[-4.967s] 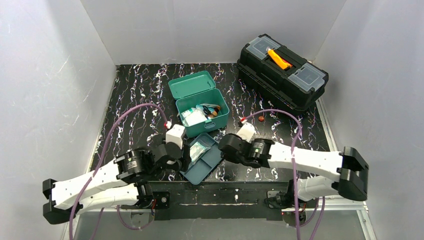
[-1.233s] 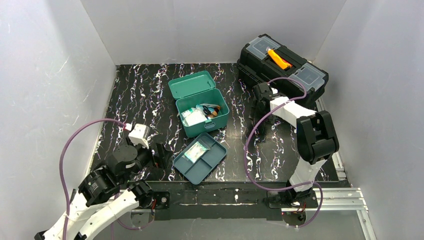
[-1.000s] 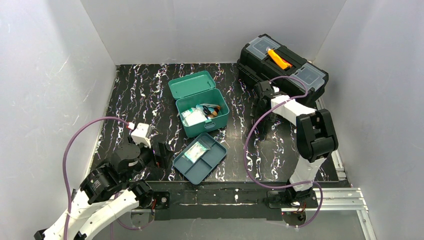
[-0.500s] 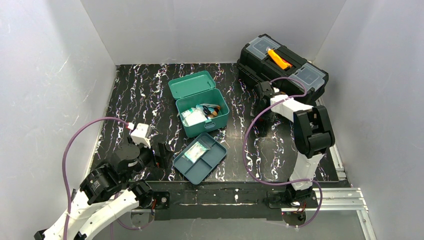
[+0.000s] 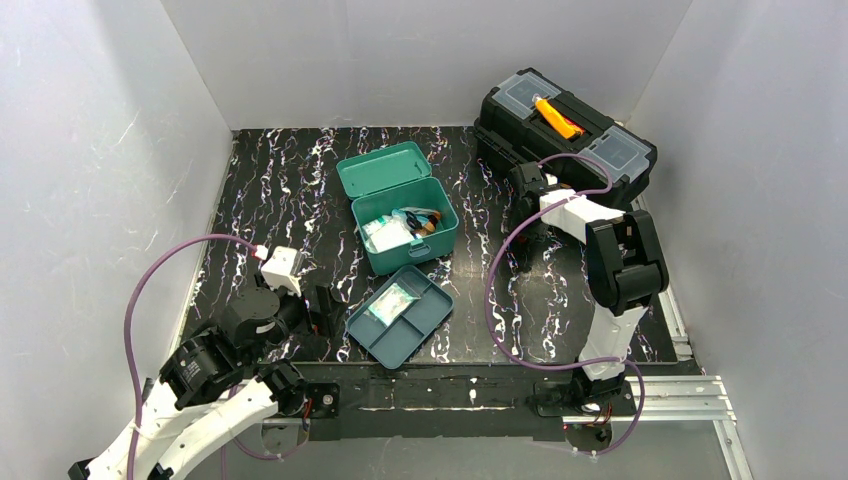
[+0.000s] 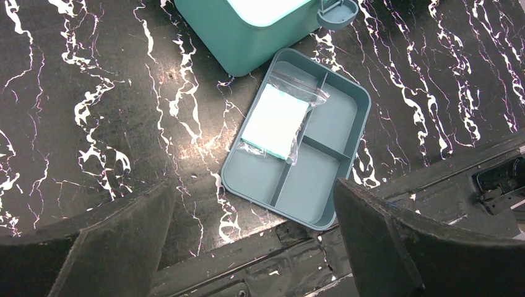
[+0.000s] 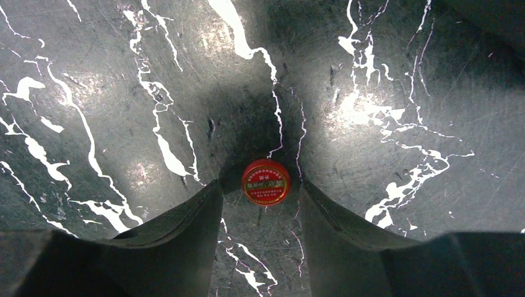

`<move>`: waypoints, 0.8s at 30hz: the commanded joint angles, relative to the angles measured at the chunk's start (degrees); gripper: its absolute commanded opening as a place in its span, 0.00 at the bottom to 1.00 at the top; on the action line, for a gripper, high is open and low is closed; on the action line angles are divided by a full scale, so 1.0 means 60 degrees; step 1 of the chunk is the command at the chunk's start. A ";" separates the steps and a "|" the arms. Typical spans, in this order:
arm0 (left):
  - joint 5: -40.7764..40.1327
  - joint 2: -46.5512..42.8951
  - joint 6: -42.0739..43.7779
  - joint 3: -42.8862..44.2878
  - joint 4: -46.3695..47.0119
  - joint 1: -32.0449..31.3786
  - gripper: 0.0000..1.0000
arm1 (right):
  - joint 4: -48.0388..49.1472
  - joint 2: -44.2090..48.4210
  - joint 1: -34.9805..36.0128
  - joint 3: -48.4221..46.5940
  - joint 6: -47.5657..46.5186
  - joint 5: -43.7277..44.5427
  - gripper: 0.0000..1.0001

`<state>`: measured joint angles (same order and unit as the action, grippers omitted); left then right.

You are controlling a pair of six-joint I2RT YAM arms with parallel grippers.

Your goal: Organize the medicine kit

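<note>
The medicine kit's teal box [image 5: 418, 232] stands open mid-table, its lid [image 5: 383, 168] tipped back and packets and small items inside. Its darker inner tray [image 5: 415, 322] [image 6: 322, 179] lies in front of it with a bagged gauze pad [image 5: 389, 303] [image 6: 275, 121] in one compartment. My left gripper [image 5: 322, 305] [image 6: 252, 185] hovers open just left of the tray, holding nothing. My right gripper [image 5: 526, 238] [image 7: 260, 184] points down at the table beside the toolbox. A small round red tin [image 7: 266, 181] lies between its fingertips, with a narrow gap on each side.
A black toolbox [image 5: 565, 135] with an orange object on top sits at the back right, close behind my right arm. White walls enclose the black marbled table [image 5: 270, 190] on three sides. Purple cables loop over both arms.
The right gripper's jaws have opened wider around the red tin and the right arm has settled slightly lower. The left arm has moved up and to the left; the tray and box have not moved.
</note>
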<state>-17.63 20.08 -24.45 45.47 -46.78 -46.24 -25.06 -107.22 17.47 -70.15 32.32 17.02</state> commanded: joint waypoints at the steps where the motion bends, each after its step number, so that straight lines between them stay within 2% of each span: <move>1: -0.0211 -0.0007 0.0075 0.0031 -0.0043 0.0035 0.98 | 0.0332 -0.0369 -0.0082 -0.0201 -0.0023 0.0290 0.55; 11: -0.0226 -0.0024 0.0057 0.0039 -0.0079 0.0037 0.98 | 0.0090 -0.0562 -0.0085 -0.0496 -0.0078 0.0370 0.47; 15: -0.0226 -0.0020 0.0061 0.0049 -0.0081 0.0034 0.98 | 0.0059 -0.0561 -0.0085 -0.0510 -0.0082 0.0336 0.40; 21: -0.0214 -0.0007 0.0061 0.0038 -0.0083 0.0045 0.98 | 0.0038 -0.0522 -0.0082 -0.0432 -0.0065 0.0193 0.17; 24: -0.0211 -0.0006 0.0068 0.0038 -0.0069 0.0039 0.98 | 0.0176 -0.0340 -0.0085 -0.0291 -0.0032 -0.0109 0.14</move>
<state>-17.69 20.08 -24.45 45.47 -46.78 -46.24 -25.19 -108.88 18.02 -72.25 31.38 17.67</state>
